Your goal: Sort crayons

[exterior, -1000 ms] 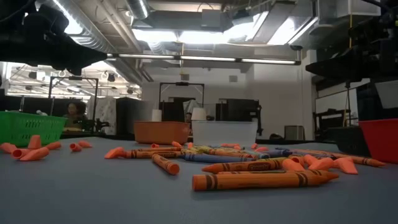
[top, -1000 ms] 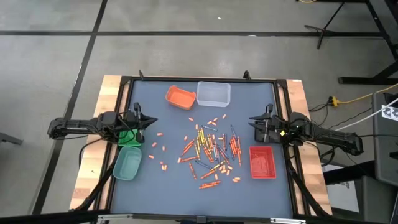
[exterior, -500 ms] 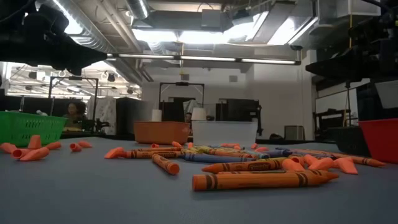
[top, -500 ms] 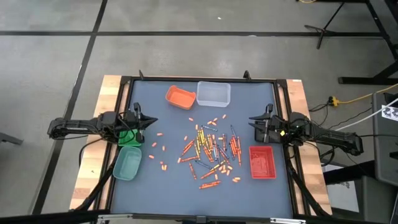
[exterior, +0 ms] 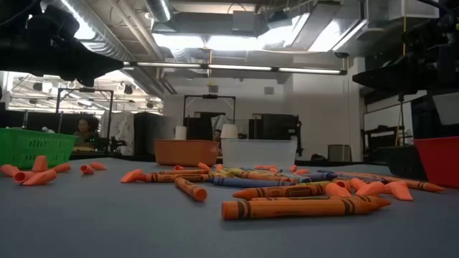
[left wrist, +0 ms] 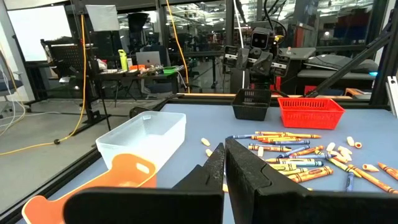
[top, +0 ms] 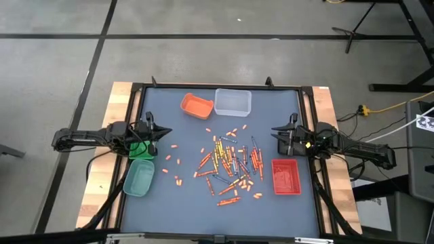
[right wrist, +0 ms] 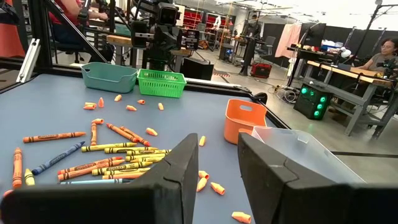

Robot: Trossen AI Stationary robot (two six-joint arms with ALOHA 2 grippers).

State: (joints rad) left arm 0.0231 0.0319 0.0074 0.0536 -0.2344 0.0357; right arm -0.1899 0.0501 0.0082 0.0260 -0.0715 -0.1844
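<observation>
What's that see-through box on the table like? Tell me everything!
The clear box is a rectangular tub of frosted, see-through plastic with a rolled rim and rounded corners. It stands upright and looks empty, at the table's far edge. The orange bin sits close beside it; whether they touch is unclear. No crayons reach it, and neither gripper is near.

Both arms parked high at the table's side edges, stretched inward and roughly mirrored. Left gripper [top: 163,131] sits over the left side of the mat, pointing toward the middle, fingers [left wrist: 214,168] pressed together, nothing between them. Right gripper [top: 274,132] is over the right side, pointing inward, fingers [right wrist: 186,158] apart with a clear gap, holding nothing. Neither one touches anything on the table.
</observation>
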